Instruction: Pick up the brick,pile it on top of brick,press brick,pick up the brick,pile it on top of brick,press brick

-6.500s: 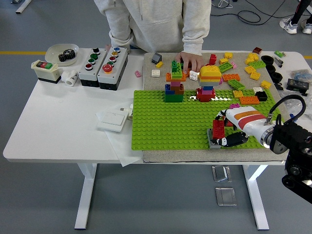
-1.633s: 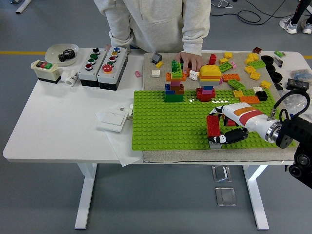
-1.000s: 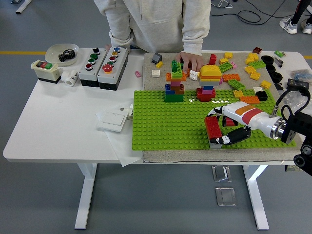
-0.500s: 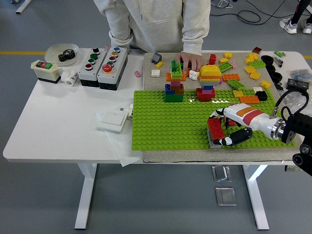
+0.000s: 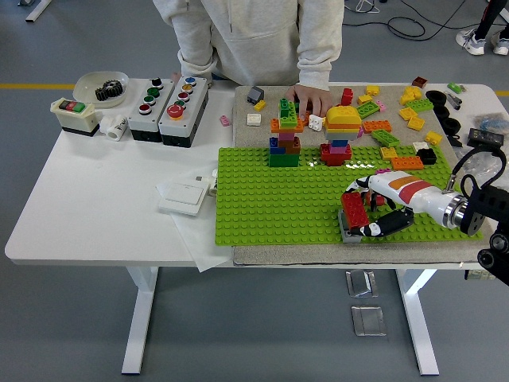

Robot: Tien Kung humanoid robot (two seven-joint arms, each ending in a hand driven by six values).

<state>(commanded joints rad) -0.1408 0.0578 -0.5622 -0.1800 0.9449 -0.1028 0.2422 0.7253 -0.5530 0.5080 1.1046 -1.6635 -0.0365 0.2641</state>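
Red brick (image 5: 354, 211) sits lower right of centre, tilted, on a grey brick (image 5: 347, 233) at the near edge of the green baseplate (image 5: 262, 199). Right hand (image 5: 380, 208) grasps it: upper fingers (image 5: 356, 188) over the top, dark thumb (image 5: 388, 225) underneath toward the frame bottom. That pinch from 2 sides looks meant to steady the brick while its studs are lined up. Tilt suggests it is not seated flat; judged as the piling step, pressing to follow.

Left hand not visible.

Person stands at the top of the frame, 1 hand (image 5: 310, 99) resting flat on the beige mat (image 5: 262, 119) behind 2 finished stacks (image 5: 285, 135), apparently just waiting. Loose bricks (image 5: 398, 119) scattered upper right, kept within reach for the second pick. Button boxes (image 5: 169, 99) upper left, well apart from the work.
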